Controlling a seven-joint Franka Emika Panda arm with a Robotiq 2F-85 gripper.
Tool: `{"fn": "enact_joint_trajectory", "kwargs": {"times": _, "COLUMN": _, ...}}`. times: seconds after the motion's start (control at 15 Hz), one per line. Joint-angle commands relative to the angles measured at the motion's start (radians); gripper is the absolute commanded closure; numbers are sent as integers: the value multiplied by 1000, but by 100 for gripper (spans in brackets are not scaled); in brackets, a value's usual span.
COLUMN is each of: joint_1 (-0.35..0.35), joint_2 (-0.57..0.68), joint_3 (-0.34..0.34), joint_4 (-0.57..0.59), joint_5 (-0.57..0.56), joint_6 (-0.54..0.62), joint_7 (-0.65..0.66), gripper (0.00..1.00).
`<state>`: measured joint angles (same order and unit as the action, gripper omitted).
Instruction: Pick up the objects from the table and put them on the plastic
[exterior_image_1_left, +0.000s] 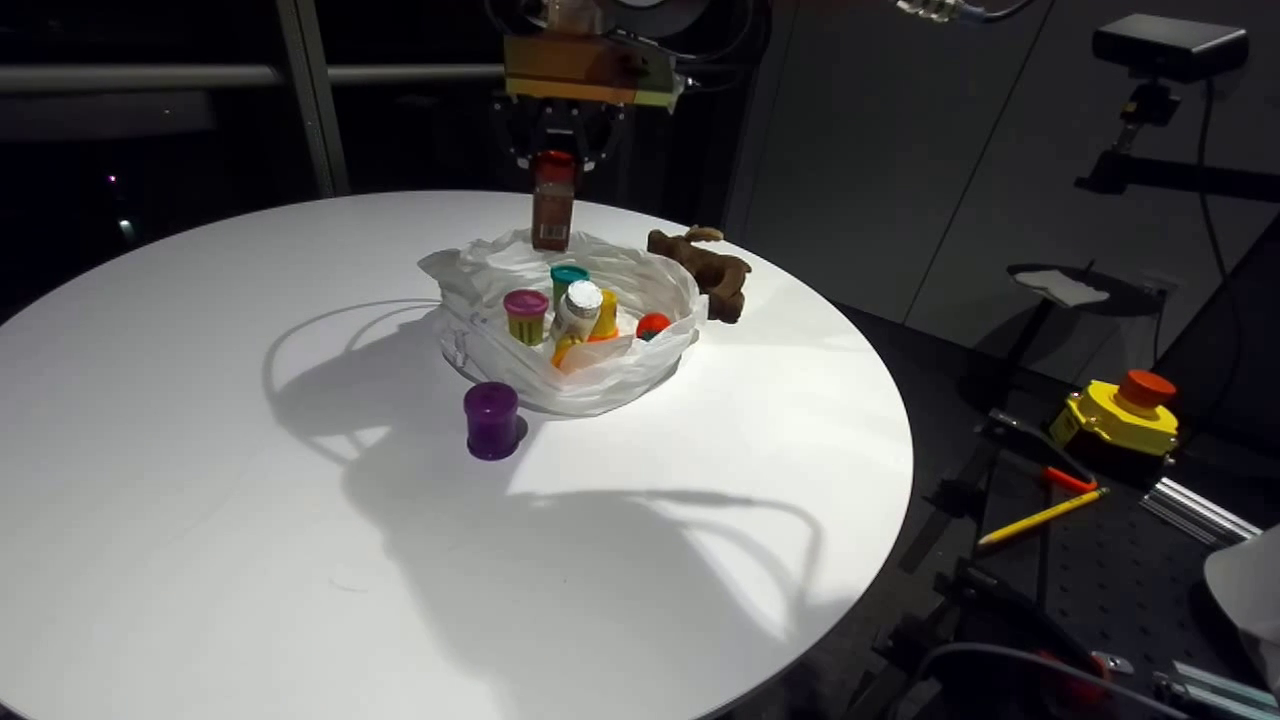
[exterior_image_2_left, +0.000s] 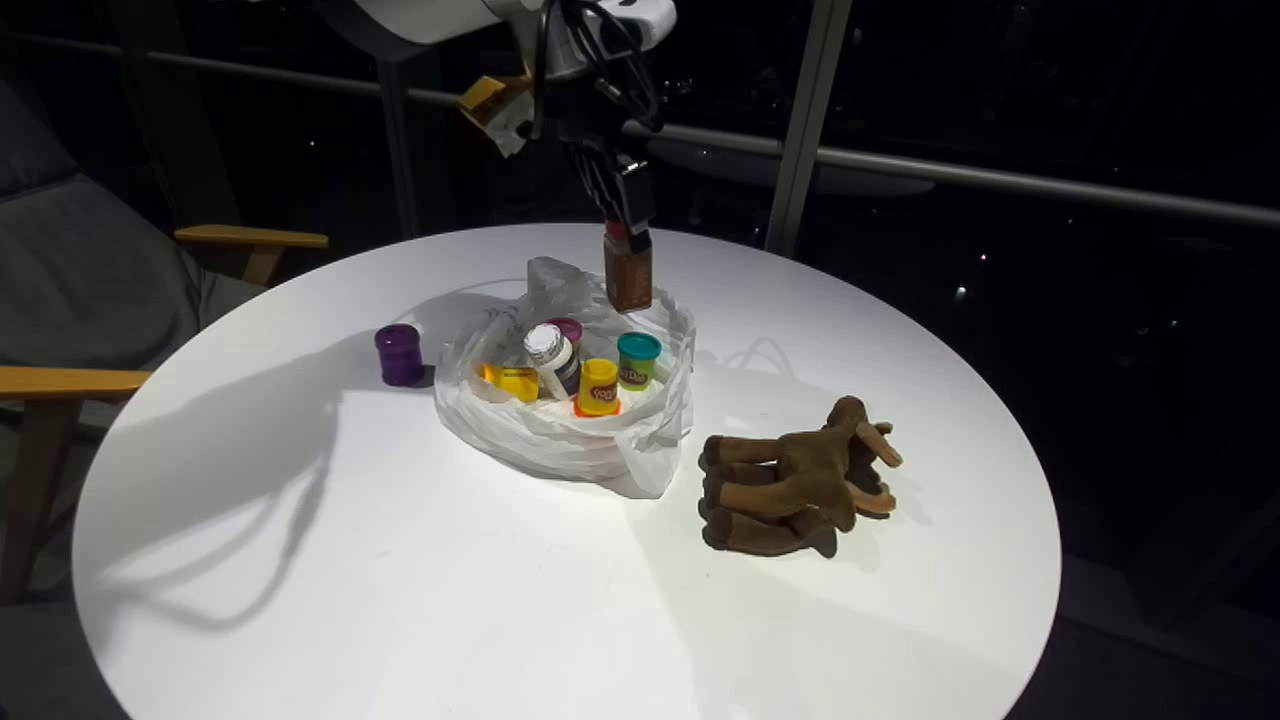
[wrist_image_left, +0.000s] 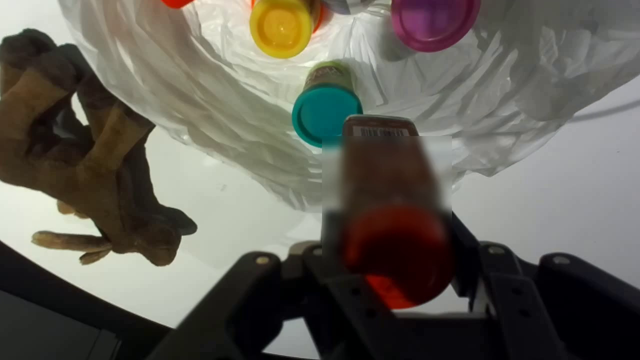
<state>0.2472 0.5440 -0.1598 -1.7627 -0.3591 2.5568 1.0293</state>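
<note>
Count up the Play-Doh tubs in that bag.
3. In the wrist view: yellow tub left, magenta-lidded tub right, teal-lidded tub lower, between them. A partly hidden yellow item may be another.

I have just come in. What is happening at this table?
The gripper holds a brown jar in the air, near the edge of the plastic. Pots and a bottle are already inside. A purple jar and a brown toy are on the table outside it, not yet put in.
</note>
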Motion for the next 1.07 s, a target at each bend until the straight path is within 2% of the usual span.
{"fn": "enact_joint_trajectory", "kwargs": {"times": 0.0, "joint_1": -35, "joint_2": 38, "joint_3": 38, "joint_4": 32, "joint_5": 85, "joint_6": 38, "joint_7": -42, "gripper": 80}}
{"fn": "enact_joint_trajectory", "kwargs": {"times": 0.27, "joint_1": -21, "joint_2": 115, "joint_3": 37, "joint_4": 97, "joint_5": 138, "joint_6": 47, "joint_7": -32, "gripper": 80}}
{"fn": "enact_joint_trajectory", "kwargs": {"times": 0.53, "joint_1": -1, "joint_2": 166, "joint_3": 9, "joint_4": 145, "joint_5": 133, "joint_6": 68, "joint_7": -16, "gripper": 80}}
{"fn": "enact_joint_trajectory", "kwargs": {"times": 1.0, "joint_1": -2, "joint_2": 226, "joint_3": 19, "joint_4": 183, "joint_5": 139, "joint_6": 43, "joint_7": -66, "gripper": 79}}
